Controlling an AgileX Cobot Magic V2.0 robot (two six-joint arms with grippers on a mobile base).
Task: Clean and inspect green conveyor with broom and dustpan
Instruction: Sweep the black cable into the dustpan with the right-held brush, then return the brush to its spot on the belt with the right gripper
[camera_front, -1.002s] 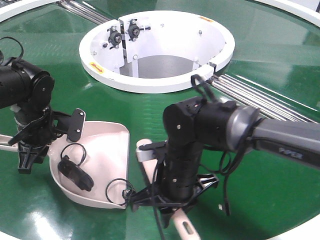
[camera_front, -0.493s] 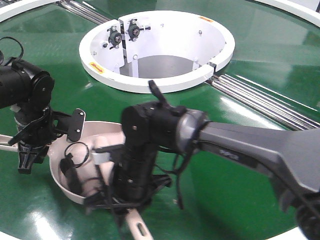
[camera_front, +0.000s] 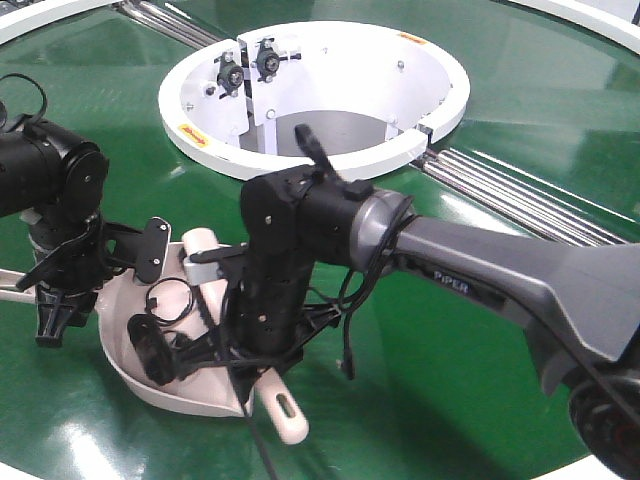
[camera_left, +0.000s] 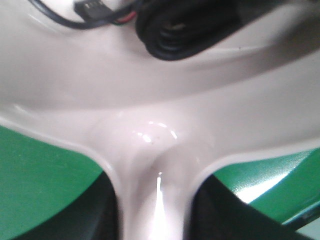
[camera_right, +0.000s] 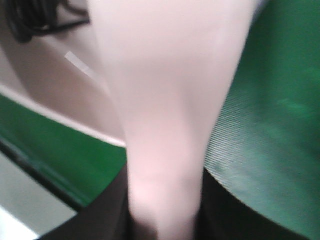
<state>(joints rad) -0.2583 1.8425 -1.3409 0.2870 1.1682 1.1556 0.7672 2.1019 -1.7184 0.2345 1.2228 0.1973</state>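
The green conveyor (camera_front: 430, 400) fills the front view. On it at the lower left lies the pale dustpan (camera_front: 185, 398), its handle held by my left gripper (camera_front: 55, 300). In the left wrist view that handle (camera_left: 155, 200) runs between the dark fingers (camera_left: 100, 215) of the left gripper (camera_left: 155, 220). My right gripper (camera_right: 165, 220) is shut on the broom (camera_right: 170, 100). The broom (camera_front: 283, 417) lies slanted across the dustpan's mouth, its far tip near the back wall. A coil of black cable (camera_front: 150, 350) sits inside the pan.
The white ring wall (camera_front: 440, 110) of the central opening stands behind both arms. Silver rollers (camera_front: 520, 195) run in a seam to the right. The conveyor's pale outer rim (camera_front: 600, 460) shows at the lower right.
My right arm has swung left with the broom, from beside the dustpan's mouth to over the pan. The black cable has been pushed deeper inside. The left arm has stayed put.
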